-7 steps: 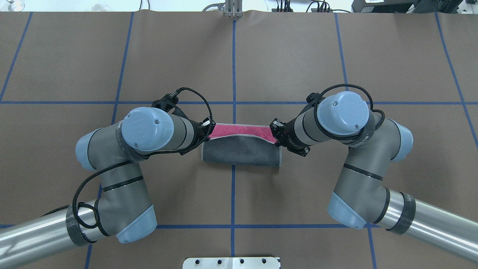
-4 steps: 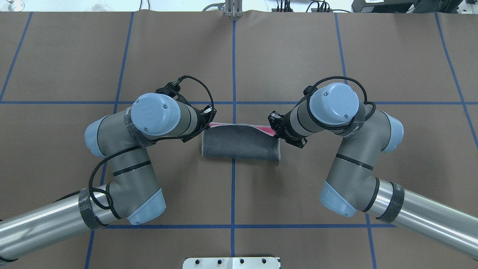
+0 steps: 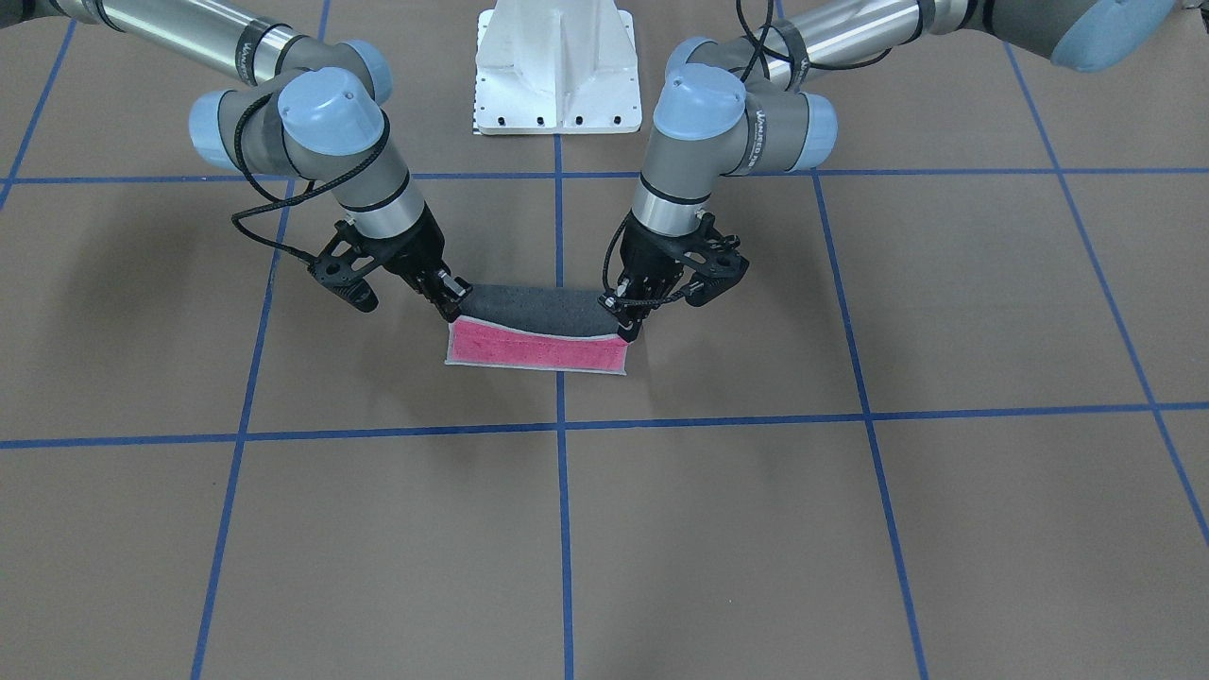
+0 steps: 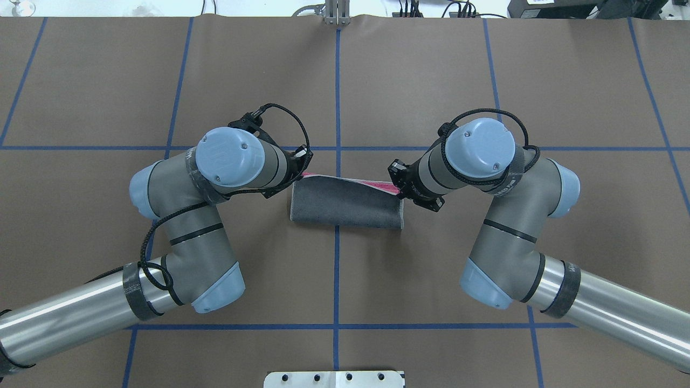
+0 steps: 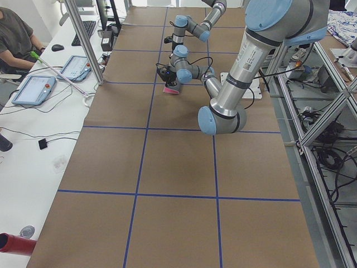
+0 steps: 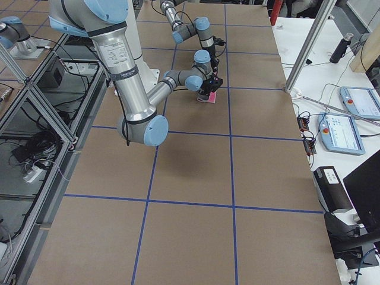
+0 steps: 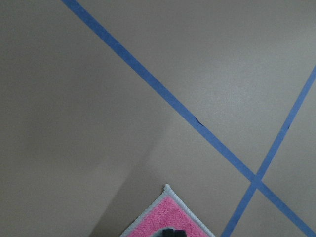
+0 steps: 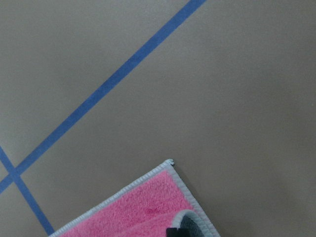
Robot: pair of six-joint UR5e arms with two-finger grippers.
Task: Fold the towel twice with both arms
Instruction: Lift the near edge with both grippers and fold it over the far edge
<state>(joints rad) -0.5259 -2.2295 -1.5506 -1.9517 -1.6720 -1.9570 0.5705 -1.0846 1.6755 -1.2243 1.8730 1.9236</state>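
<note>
The towel (image 4: 345, 207) lies at the table's middle, folded over so that its dark grey face is up. A thin pink strip (image 4: 377, 185) shows along its far edge. The front-facing view shows a grey roll (image 3: 534, 307) above a pink band (image 3: 538, 349). My left gripper (image 4: 302, 171) is shut on the upper layer's left corner. My right gripper (image 4: 398, 189) is shut on its right corner. In the front-facing view the left gripper (image 3: 625, 326) and right gripper (image 3: 453, 304) are both low over the cloth. Each wrist view shows a pink corner (image 7: 168, 219) (image 8: 143, 202) on the mat.
Brown mat with blue tape grid lines (image 4: 337, 97) covers the table. The white pedestal base (image 3: 557, 66) stands behind the towel on the robot's side. A person (image 5: 17, 33) sits at a side desk with tablets (image 5: 33, 89).
Both grippers have moved away from the robot with the upper layer. The grey face now covers more of the pink, and the pink strip has narrowed.
</note>
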